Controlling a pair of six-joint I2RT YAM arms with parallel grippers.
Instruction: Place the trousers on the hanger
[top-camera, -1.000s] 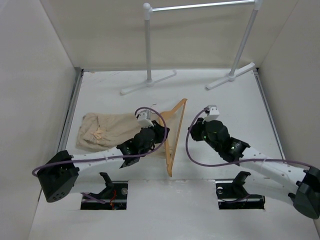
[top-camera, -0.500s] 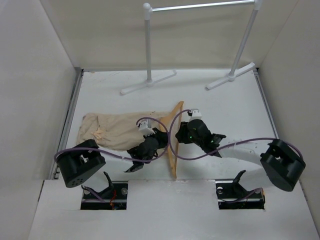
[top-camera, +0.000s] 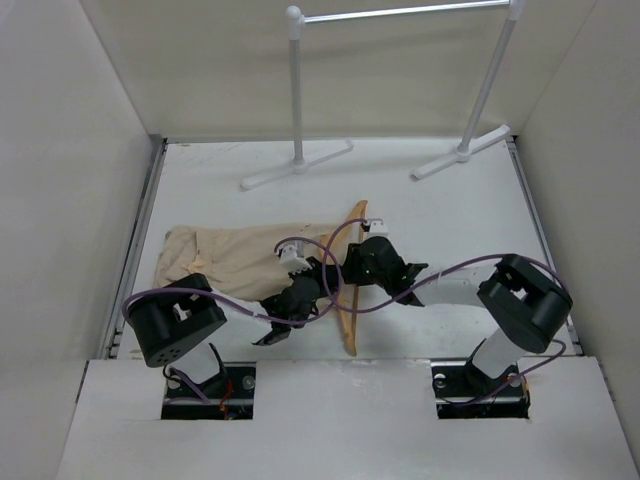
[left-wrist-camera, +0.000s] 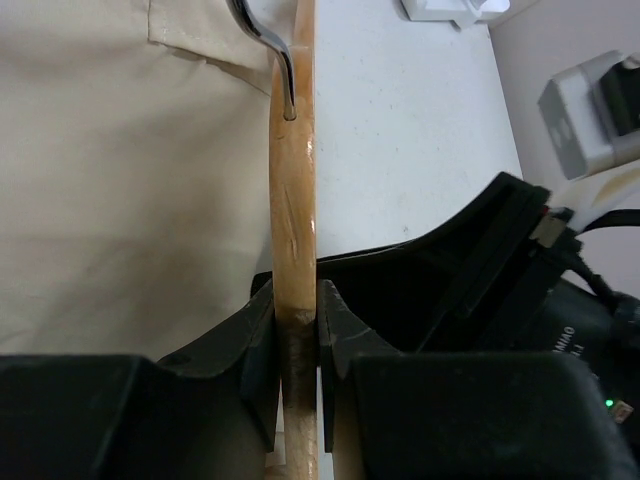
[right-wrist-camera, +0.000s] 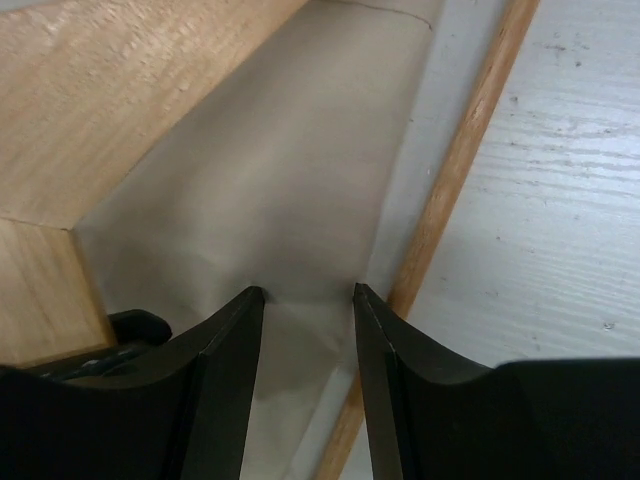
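The beige trousers (top-camera: 225, 262) lie flat on the left of the table, their right end under the hanger (top-camera: 354, 225). The orange-tan wooden hanger stands on edge between both arms. My left gripper (top-camera: 322, 280) is shut on one wooden arm of the hanger (left-wrist-camera: 293, 200), just below the metal hook (left-wrist-camera: 262, 30), with trouser cloth (left-wrist-camera: 120, 180) to its left. My right gripper (top-camera: 352, 262) reaches inside the hanger's triangle. It (right-wrist-camera: 308, 292) is open, tips down on the trouser cloth (right-wrist-camera: 290, 170), with the thin lower bar (right-wrist-camera: 460, 160) just to the right.
A white-and-silver garment rack (top-camera: 297, 90) stands at the back, its feet (top-camera: 296, 166) on the table's far part. High walls close in the table on the left, right and back. The two arms are crowded together at the hanger.
My right arm has swung left and folded in until its gripper is at the hanger over the trousers. My left arm came down with the hanger. The trousers have hardly moved.
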